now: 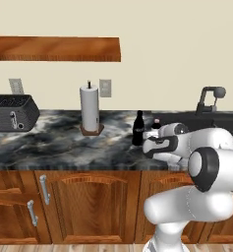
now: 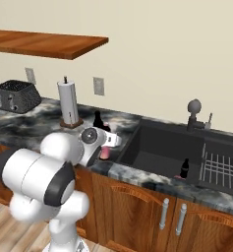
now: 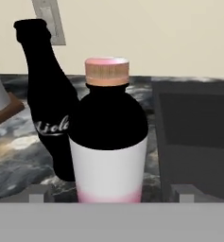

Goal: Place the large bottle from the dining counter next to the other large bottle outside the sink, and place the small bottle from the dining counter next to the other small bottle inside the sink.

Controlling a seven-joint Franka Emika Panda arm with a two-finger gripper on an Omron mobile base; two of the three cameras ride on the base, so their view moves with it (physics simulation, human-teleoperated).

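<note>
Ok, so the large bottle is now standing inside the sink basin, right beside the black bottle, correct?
Not quite. The large bottle does stand right beside the black bottle, but on the marbled counter outside the sink, not in the basin. The right base view shows both left of the sink's rim.

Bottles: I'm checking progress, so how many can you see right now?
3. The black bottle stands on the counter left of the sink; the pink bottle stands beside it between the open fingers; a small bottle stands inside the sink. More may be hidden.
</note>
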